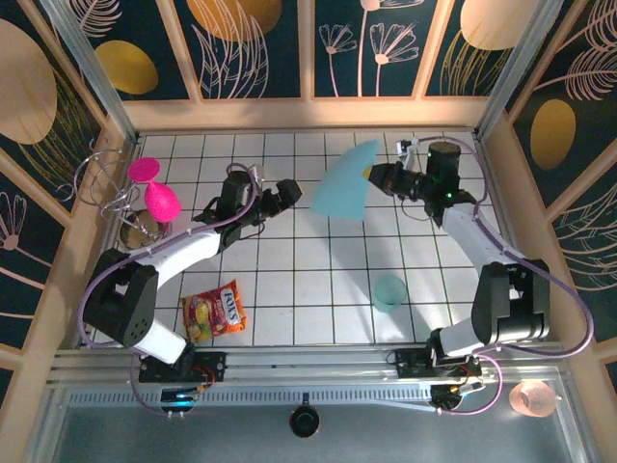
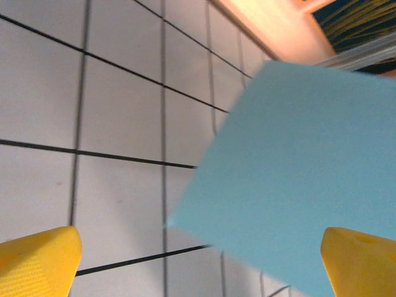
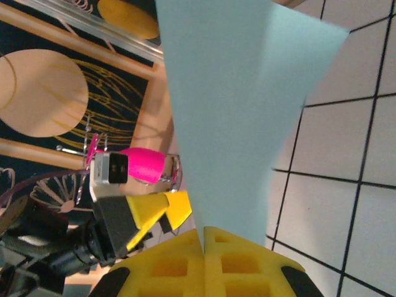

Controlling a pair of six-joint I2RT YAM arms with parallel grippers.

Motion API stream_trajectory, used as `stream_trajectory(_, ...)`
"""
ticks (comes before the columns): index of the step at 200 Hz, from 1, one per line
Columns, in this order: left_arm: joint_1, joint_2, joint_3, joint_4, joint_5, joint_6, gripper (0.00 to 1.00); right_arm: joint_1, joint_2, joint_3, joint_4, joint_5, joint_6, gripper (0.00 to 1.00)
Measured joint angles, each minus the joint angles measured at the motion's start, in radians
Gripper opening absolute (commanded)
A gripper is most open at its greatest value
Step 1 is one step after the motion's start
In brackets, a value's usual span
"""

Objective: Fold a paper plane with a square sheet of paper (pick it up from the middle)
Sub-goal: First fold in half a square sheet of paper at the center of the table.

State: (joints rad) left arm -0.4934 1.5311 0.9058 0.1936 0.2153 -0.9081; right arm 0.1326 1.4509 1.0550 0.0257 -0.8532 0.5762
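Here the right gripper (image 3: 203, 238) is clamped on an edge of the square sheet of paper (image 1: 345, 183), which fans out ahead of it. The left gripper (image 1: 287, 196) gapes wide, the sheet just ahead.

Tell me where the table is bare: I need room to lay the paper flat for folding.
Free: the tiles between the candy bag and the teal cup, nearer than the sheet of paper pinched in the right gripper. Crowded: the left side, with the left arm, pink items and wire rack.
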Motion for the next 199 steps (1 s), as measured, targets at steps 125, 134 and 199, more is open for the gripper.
stream_trajectory(125, 0.0, -0.063, -0.176, 0.066, 0.015, -0.003, 0.97, 0.256, 0.298, 0.016, 0.121, -0.033, 0.145, 0.0)
stream_trajectory(134, 0.0, -0.063, -0.185, 0.067, 0.019, -0.007, 0.96, 0.262, 0.337, 0.008, 0.155, -0.048, 0.172, 0.0)
stream_trajectory(199, -0.001, 0.037, -0.19, 0.09, 0.088, -0.012, 0.82, 0.25, 0.443, -0.064, 0.231, -0.067, 0.184, 0.0)
